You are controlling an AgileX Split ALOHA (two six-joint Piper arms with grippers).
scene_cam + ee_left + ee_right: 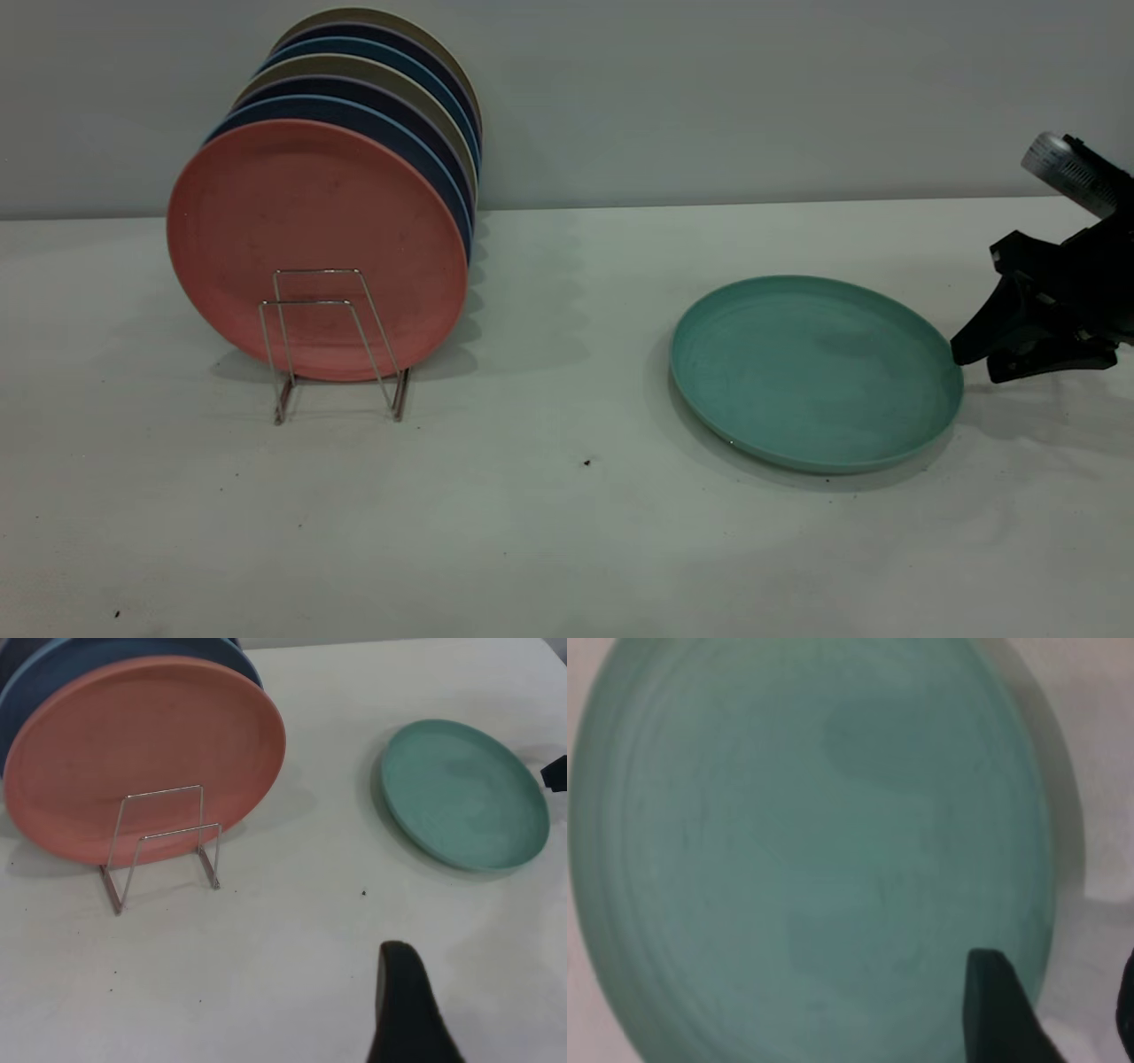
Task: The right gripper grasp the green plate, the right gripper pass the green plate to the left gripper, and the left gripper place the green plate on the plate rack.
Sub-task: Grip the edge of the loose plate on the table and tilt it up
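The green plate (815, 370) lies flat on the table, right of centre. My right gripper (974, 365) is open at the plate's right rim. In the right wrist view (1059, 992) one finger (997, 1010) is over the plate (806, 850) and the other is outside the rim. The plate rack (332, 346) stands at the left and holds several upright plates, with its two front wire loops empty. My left gripper (487, 1001) shows only one dark finger (403, 1010) above bare table, well away from the rack (164, 846) and the green plate (461, 793). It holds nothing.
A salmon-pink plate (319, 248) stands at the front of the rack, with dark blue and beige plates (372, 106) behind it. The grey wall runs close behind the rack. Bare table lies between the rack and the green plate.
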